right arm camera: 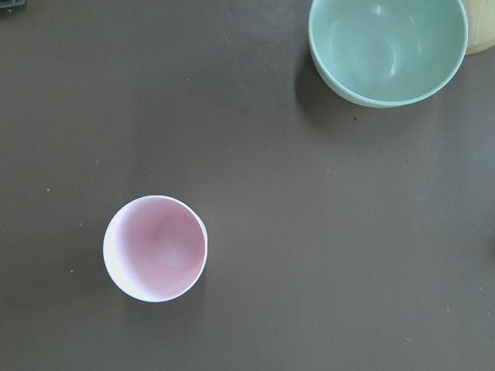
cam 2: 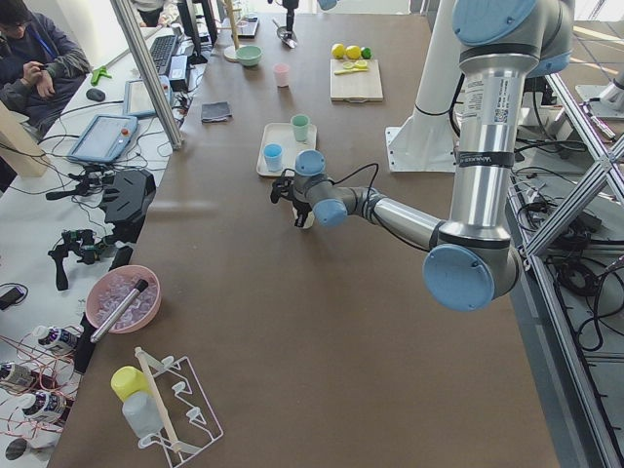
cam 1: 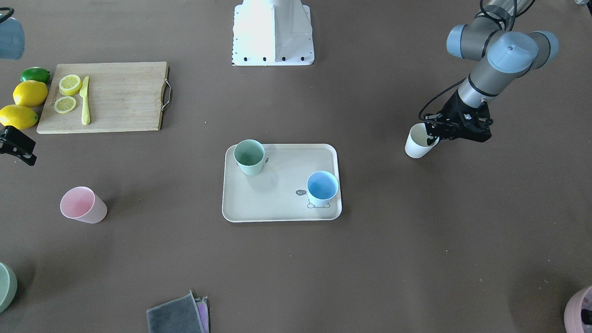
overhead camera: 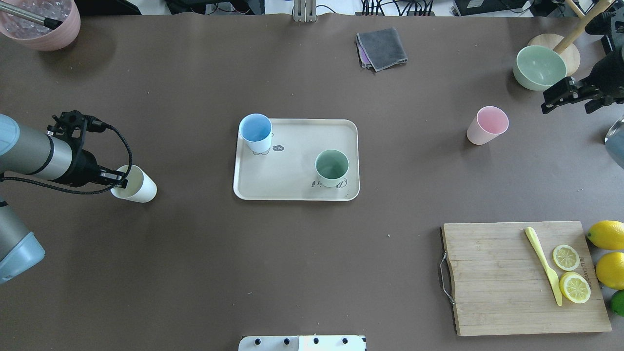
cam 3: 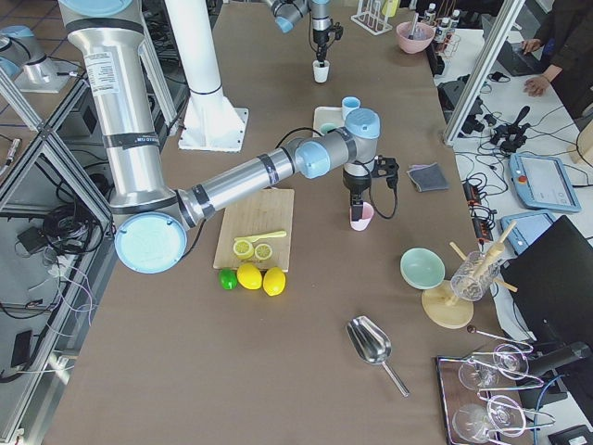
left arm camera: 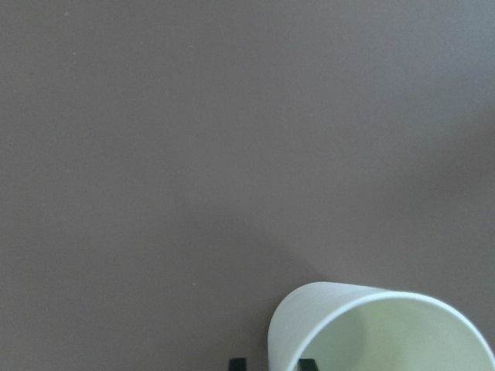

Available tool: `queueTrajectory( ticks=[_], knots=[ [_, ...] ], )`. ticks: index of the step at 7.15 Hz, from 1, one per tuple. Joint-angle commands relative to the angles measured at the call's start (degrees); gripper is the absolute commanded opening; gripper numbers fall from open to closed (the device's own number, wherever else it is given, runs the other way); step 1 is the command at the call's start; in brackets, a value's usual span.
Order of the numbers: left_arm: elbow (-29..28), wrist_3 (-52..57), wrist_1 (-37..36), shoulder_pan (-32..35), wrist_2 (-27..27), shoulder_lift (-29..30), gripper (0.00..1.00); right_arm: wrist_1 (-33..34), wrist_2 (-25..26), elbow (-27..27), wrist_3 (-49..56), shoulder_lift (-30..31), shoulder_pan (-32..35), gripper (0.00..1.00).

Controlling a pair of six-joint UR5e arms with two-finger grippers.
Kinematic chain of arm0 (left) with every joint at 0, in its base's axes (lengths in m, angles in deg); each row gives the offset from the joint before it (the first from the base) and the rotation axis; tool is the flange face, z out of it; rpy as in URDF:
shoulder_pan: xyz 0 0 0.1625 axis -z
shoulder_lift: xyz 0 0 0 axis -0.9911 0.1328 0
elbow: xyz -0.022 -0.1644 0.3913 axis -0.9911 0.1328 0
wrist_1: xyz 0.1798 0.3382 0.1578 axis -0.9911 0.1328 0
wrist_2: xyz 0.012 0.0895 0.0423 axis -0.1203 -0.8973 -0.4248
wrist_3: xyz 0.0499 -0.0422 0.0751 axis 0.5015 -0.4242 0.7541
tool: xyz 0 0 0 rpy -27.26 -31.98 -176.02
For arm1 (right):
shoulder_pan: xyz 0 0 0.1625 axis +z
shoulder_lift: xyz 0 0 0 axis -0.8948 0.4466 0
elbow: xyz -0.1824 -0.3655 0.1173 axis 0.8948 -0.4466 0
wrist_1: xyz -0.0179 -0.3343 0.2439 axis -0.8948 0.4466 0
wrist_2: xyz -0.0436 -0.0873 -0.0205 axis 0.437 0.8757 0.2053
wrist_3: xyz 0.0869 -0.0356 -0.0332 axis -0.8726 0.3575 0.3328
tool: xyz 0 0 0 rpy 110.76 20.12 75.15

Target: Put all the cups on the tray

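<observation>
The left gripper (overhead camera: 119, 181) pinches the wall of the white cup (overhead camera: 135, 185) at the rim. One finger is inside the mouth and the other outside, so the jaws stand narrow with only the cup's wall between them. In the left wrist view, the cup fills the bottom right corner, with bare brown table (overhead camera: 195, 273) beyond it. I cannot tell whether the cup's base is resting on the table or just clear of it.

The tray (overhead camera: 292, 168) lies well apart from this gripper, out past the cup on its far side. The blue cup (overhead camera: 255, 132) stands upright at the tray end nearest the gripper. The green cup (overhead camera: 332, 168) stands upright toward the tray's far end.

The right gripper (overhead camera: 553, 97) hangs over the table's other end. Its fingers are wide open. The pink cup (right arm camera: 155, 247) stands upright on the table beneath it, off-centre in the wrist view, far from the tray. A green bowl (right arm camera: 387, 48) sits near it, on the side away from the tray.
</observation>
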Motion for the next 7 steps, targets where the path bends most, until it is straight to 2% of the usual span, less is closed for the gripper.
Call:
queueTrajectory(
  ticks=[1, 2, 3, 4, 6, 7],
  knots=[
    [4.6, -0.1, -13.1, 0.0, 0.3, 7.8, 0.0, -0.6, -1.8, -2.8, 4.6, 0.3, 2.7, 1.0],
    [4.5, -3.4, -21.7, -0.2, -0.1, 15.9, 0.0, -0.6, -1.8, -4.2, 6.9, 0.3, 3.5, 1.0],
    [2.7, -8.1, -24.9, -4.3, -0.5, 21.6, 0.0, -0.9, -1.8, -4.8, 7.4, 0.2, 3.7, 1.0],
    [-0.7, -11.8, -24.9, -7.8, -3.7, 26.3, 0.0, -0.9, -1.8, -4.9, 7.4, 0.2, 3.8, 1.0],
    [-6.7, -13.5, -24.3, -10.5, -6.8, 30.7, 0.0, -0.9, -1.8, -4.8, 7.3, 0.0, 3.8, 1.0],
    [-8.0, -13.5, -23.0, -10.6, -7.7, 31.0, 0.0, -0.9, -1.8, -4.8, 7.3, 0.0, 3.8, 1.0]
  ],
)
